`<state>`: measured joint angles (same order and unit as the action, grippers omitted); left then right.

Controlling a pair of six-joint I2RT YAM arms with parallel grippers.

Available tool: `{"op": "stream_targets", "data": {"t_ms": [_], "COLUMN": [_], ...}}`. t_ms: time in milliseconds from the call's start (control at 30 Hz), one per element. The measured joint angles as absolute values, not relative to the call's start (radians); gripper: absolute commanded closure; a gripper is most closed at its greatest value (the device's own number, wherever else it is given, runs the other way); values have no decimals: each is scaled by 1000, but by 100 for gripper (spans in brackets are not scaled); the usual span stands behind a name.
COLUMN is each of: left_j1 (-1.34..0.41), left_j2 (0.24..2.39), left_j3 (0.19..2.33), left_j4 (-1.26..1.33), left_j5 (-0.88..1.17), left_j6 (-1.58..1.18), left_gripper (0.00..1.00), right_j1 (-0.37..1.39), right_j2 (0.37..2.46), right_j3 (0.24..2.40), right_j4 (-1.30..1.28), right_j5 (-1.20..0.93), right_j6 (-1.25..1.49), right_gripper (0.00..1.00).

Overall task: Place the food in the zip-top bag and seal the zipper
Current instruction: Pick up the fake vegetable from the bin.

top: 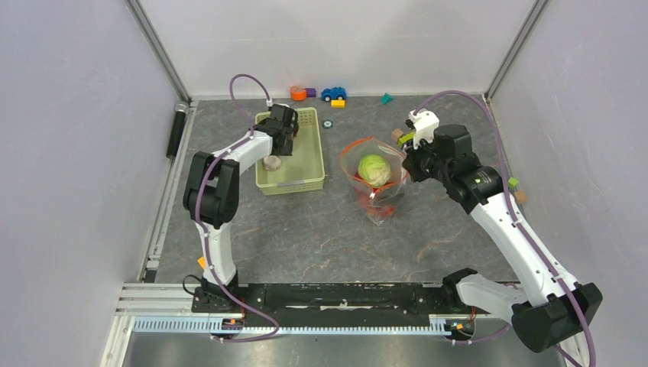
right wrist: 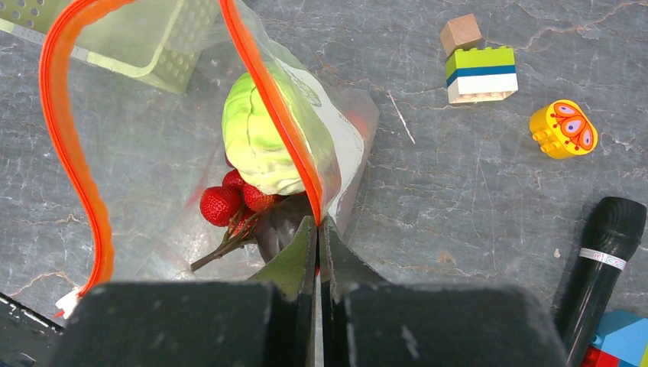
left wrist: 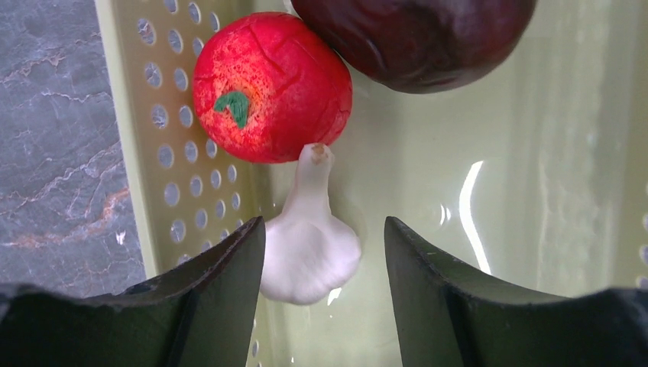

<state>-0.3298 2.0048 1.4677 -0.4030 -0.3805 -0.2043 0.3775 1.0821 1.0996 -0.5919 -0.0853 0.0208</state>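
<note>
The bag (right wrist: 145, 176) sits in the middle of the table (right wrist: 458, 199), and my right gripper (right wrist: 318, 229) is pinched tight on its rim, holding the mouth open; the orange zipper (right wrist: 261, 84) runs round that mouth in a wide loop, so it is not shut yet; inside I can see the green cabbage (right wrist: 256, 141) and some red strawberries (right wrist: 219, 205), so part of the job is done; more food waits in the green basket (left wrist: 164, 160), off to the left of the bag; my left gripper (left wrist: 322, 225) is down in there with its fingers apart, one on each side of the white garlic (left wrist: 309, 245), and I do not think they are squeezing it yet; just past the garlic is a red fruit (left wrist: 271, 88), touching its tip, and a dark purple piece (left wrist: 416, 38) beside that; I think these three must go in before I zip up; the bag is thin, clear and floppy; the cabbage is round and bumpy; the garlic is smooth, fat at the bottom with a thin neck; the red fruit looks rough and speckled; the purple piece is shiny; the basket is hard plastic full of little holes.
</note>
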Motion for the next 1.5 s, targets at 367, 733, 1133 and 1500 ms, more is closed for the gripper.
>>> {"op": "stream_targets", "data": {"t_ms": [367,733,1133,1500], "left_j1": [-320,-313,-305,-303], "left_j2": [2068,2072,2125,2126], "left_j3": [1493,1529,1587,1590], "left_j4": [-379,-372,-401,-409], "left_j5": [-373,-372,-372,-384], "left_j6": [-168,-159,-152,-148], "left_gripper": [52,60,75,98], "right_j1": [377,377,377,377], "right_j2": [1082,1082,1082,1082], "right_j3": [1100,1100,1100,1100], "right_j4": [-592,-592,-592,-592], "right_j5": [-75,-74,-69,-67], "right_j6": [21,21,21,21], "right_gripper": [100,100,100,100]}}
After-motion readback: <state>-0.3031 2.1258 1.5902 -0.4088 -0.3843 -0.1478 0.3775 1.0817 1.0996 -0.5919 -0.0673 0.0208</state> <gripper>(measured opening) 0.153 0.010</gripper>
